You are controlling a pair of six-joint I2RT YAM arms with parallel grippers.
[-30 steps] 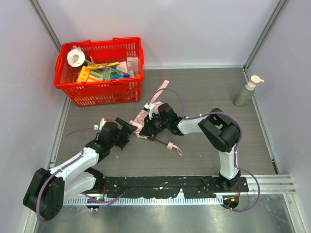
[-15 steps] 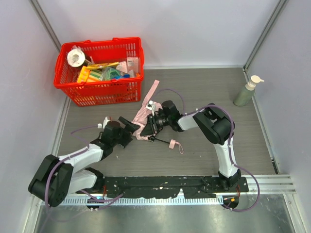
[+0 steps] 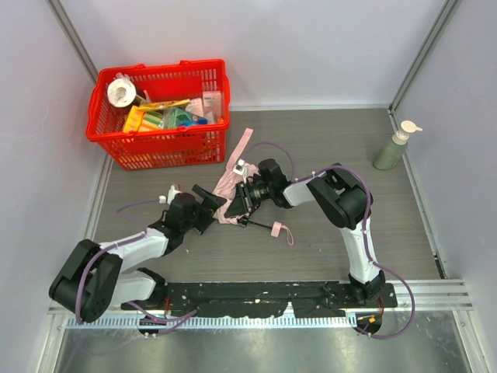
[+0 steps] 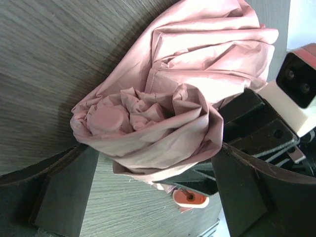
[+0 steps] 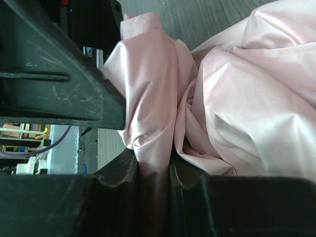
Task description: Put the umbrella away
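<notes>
We note the umbrella [image 3: 224, 186] lying on the table [image 3: 334, 163] near its middle, just in front of the red basket [image 3: 163, 148], canopy crumpled, black shaft and pink handle trailing toward the near right. Left gripper [image 3: 210, 201]: jaws spread wide, one finger on either side of the bunched fabric end, not closed on it. Right gripper [image 3: 244, 194]: jaws narrow, pinching a fold of the pink fabric.
</notes>
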